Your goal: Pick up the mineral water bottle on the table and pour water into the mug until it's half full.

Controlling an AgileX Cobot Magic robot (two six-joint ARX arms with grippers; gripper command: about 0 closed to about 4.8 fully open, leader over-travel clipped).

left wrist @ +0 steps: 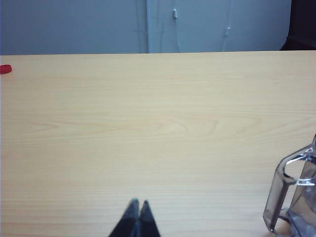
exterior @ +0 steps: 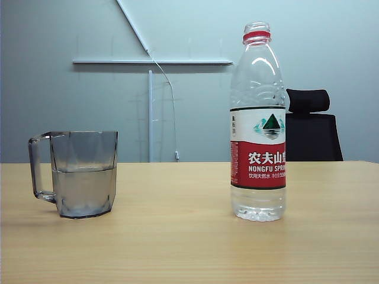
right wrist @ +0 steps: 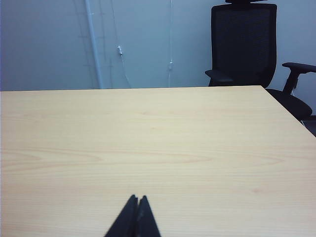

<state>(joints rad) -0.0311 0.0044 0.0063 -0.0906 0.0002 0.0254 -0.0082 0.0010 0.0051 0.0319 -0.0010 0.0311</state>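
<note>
Standing upright on the tabletop (exterior: 189,236), the mineral water bottle (exterior: 258,124) sits at about three o'clock in the exterior view, its cap off and only a shallow pool of water left at its base, while the mug (exterior: 83,174) rests well apart at nine o'clock, handle turned outward, with water (exterior: 83,189) up to roughly its middle; judging by that level, the pour looks done and the bottle has been set clear of the mug so neither can be knocked. Neither arm shows in this view. From the left wrist view, the left tool (left wrist: 138,212) is clenched on nothing, tips pressed together low over bare wood, the mug's handle (left wrist: 289,192) off at four o'clock and a small red cap (left wrist: 5,69) far off at ten o'clock. From the right wrist view, the right tool (right wrist: 137,210) is likewise clenched and empty over bare tabletop, an office chair (right wrist: 243,44) beyond at one o'clock; the bottle is out of its sight.
</note>
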